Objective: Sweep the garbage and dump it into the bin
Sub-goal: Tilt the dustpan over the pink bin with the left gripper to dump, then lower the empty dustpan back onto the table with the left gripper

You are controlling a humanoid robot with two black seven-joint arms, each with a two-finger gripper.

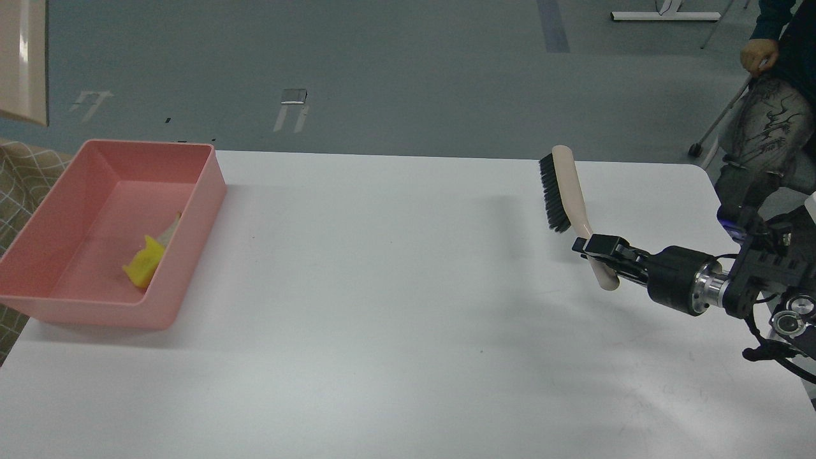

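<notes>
bin (191, 217) far left on table (382, 319) | garbage (150, 258) inside bin, well apart from gripper | brush (564, 191) raised, bristles facing left | right gripper (596, 250) clenched on brush handle, arm entering from right edge, reaching left

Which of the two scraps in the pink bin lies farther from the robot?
The whitish piece: it lies beyond the yellow sponge piece, against the bin's right wall.
</notes>
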